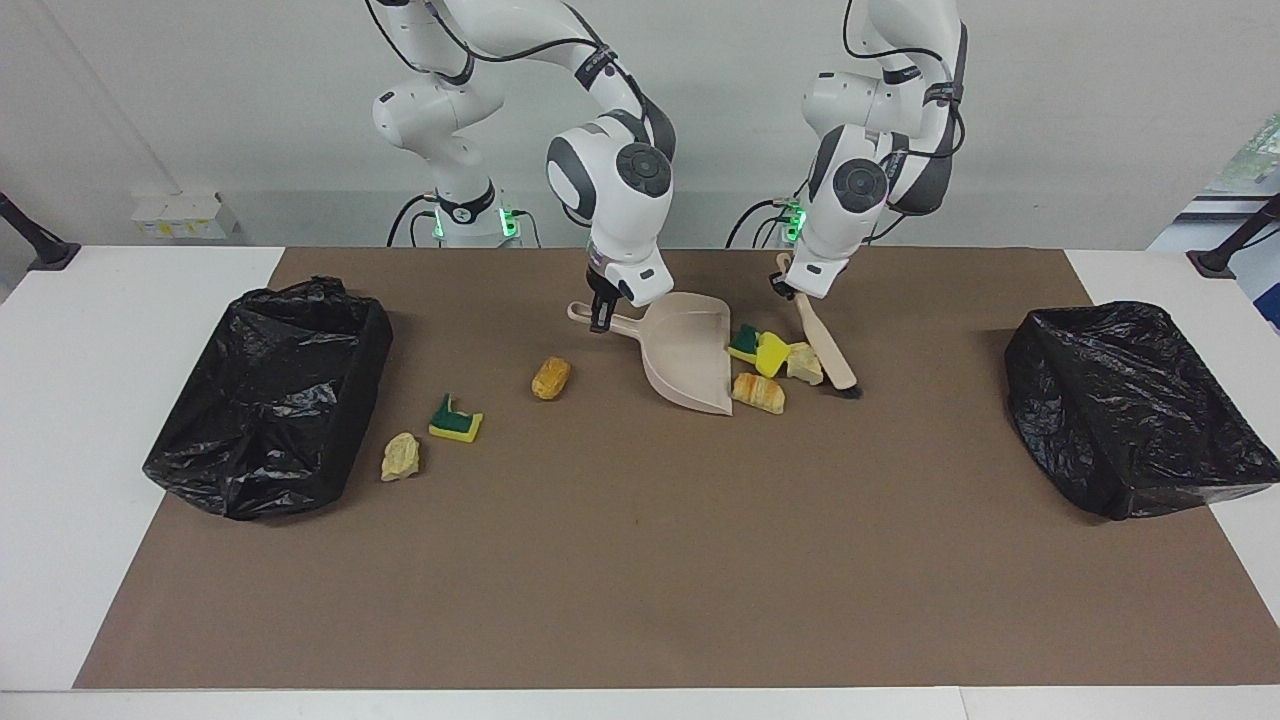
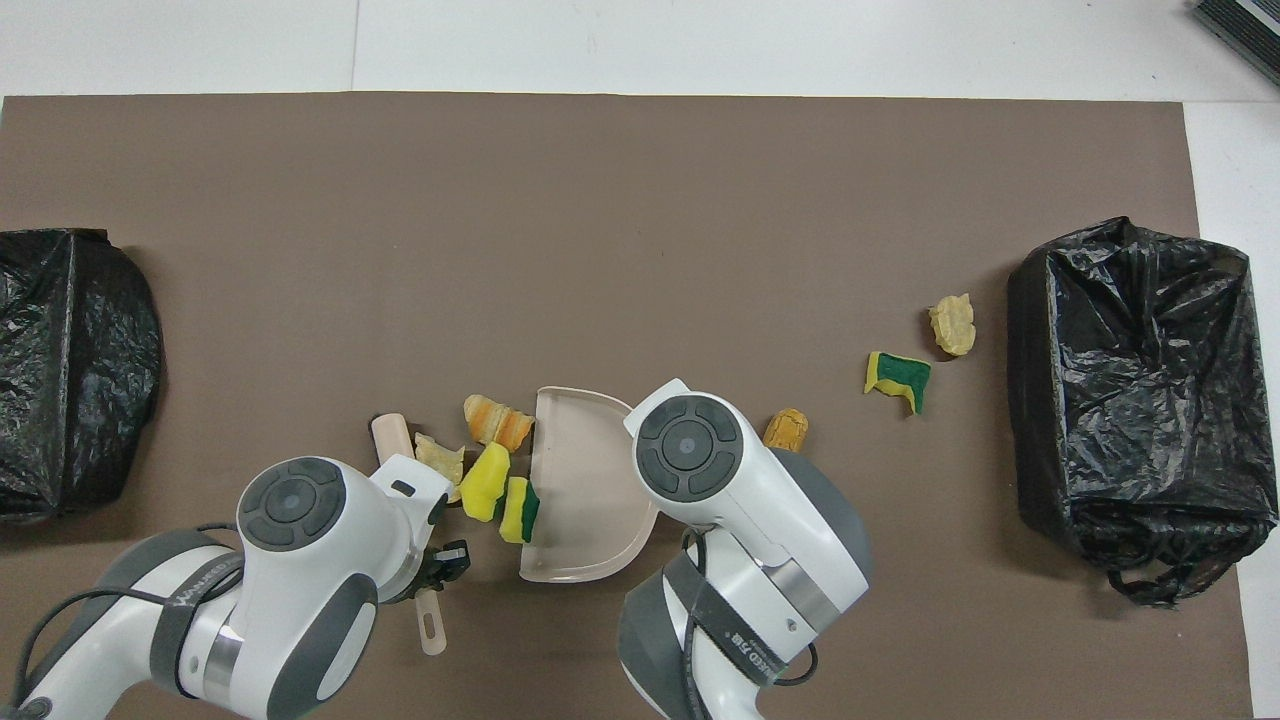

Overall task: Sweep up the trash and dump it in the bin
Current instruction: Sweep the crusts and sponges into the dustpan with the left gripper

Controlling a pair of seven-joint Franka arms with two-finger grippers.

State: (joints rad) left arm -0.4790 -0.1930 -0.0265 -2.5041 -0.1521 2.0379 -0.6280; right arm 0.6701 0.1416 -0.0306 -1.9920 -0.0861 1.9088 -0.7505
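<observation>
My dustpan (image 1: 690, 352) lies just above the middle of the frame on the brown mat (image 1: 640, 560), handle pointing to the upper left. My brush (image 1: 826, 342) leans just beside its open mouth, bristle end down on the mat. A small white box (image 1: 185, 215) sits on the ledge at the upper left.
</observation>
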